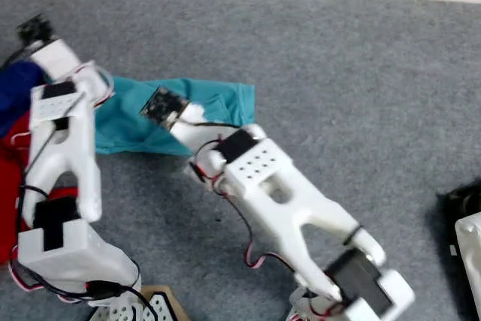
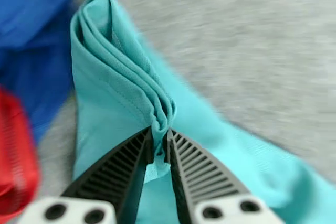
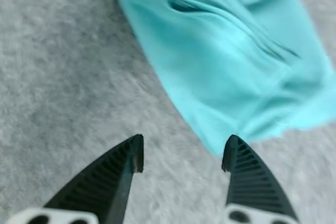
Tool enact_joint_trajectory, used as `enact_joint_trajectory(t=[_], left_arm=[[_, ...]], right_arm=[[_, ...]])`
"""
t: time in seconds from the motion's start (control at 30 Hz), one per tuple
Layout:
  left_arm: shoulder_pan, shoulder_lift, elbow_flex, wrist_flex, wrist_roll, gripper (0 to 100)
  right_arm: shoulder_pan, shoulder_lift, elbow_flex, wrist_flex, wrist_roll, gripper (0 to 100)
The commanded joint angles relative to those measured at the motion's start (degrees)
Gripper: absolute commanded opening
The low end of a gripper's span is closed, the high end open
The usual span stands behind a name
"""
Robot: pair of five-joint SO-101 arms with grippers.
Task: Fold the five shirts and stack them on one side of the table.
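High view: the white housings of the 2 arms cover part of the teal shirt (image 1: 218, 99). It lies partly folded toward the left of the grey table (image 1: 361, 73). The blue shirt (image 1: 15, 88) and red shirt (image 1: 9, 178) are cut off by the left edge.

Left wrist view: the left gripper (image 2: 160, 142), its ribbed black jaws nearly closed, pinches a bunched, layered teal fold.

Right wrist view: the right gripper (image 3: 184, 153) is spread wide and holds nothing, over the felt-like surface at the shirt's smooth knit edge.
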Motion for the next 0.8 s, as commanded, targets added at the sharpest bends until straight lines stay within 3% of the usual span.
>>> enact_joint_trajectory(t=[0.0, 0.47, 0.77], left_arm=[[5.85, -5.85, -3.03, -0.97, 0.26, 1], [23.60, -10.15, -2.33, -0.88, 0.26, 1], [31.96, -10.07, 1.54, -1.05, 0.09, 1]], right_arm=[[4.97, -7.43, 2.15, 1.01, 0.44, 24.8], [18.07, -15.78, 10.68, 0.57, -5.36, 24.8], [18.59, -14.20, 10.68, -0.57, -5.54, 24.8]])
